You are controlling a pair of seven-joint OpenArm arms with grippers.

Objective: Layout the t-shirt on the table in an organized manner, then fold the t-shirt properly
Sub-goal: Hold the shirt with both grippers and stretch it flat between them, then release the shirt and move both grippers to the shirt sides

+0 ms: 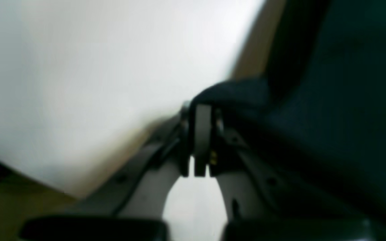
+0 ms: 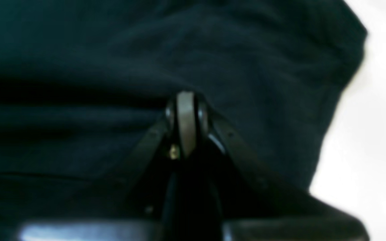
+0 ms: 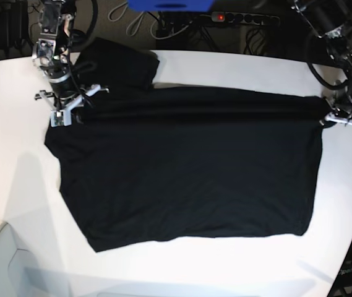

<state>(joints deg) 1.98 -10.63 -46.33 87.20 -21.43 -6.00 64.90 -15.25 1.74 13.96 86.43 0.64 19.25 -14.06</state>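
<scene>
The shirt (image 3: 188,167) lies spread over the middle of the table (image 3: 15,142), with its far strip doubled over. The left gripper (image 3: 331,117) and the right gripper (image 3: 70,106) each pinch that fold's ends (jaws pressed together). Most folds remain, judging by its spread.

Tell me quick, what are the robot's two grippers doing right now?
Left gripper: shut on the t-shirt, pinching its edge above the table.
Right gripper: shut on the t-shirt, at its other end.
</scene>
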